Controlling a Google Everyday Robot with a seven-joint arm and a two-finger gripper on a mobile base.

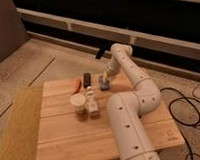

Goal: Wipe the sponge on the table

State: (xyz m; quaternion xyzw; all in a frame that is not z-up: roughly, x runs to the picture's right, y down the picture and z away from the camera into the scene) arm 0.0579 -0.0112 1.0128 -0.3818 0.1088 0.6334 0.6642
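you'll find the gripper (104,78) behind and right of the white cup (78,102), over the sponge (104,86) and hiding its top. you can't make out what the small pale thing (93,104) just right of the cup is. the arm (131,130), further right of the cup, runs off the bottom edge.

A white cup (78,103) and a small pale object (92,106) stand side by side on the bench (71,141). Behind them are an orange-red elongated object (77,84) and a dark upright rectangular block (86,77), just left of the gripper (104,80), which is low near the far edge. An olive-yellow mat (18,125) flanks the left side. Black cables (187,108) trail over the speckled floor (47,59).
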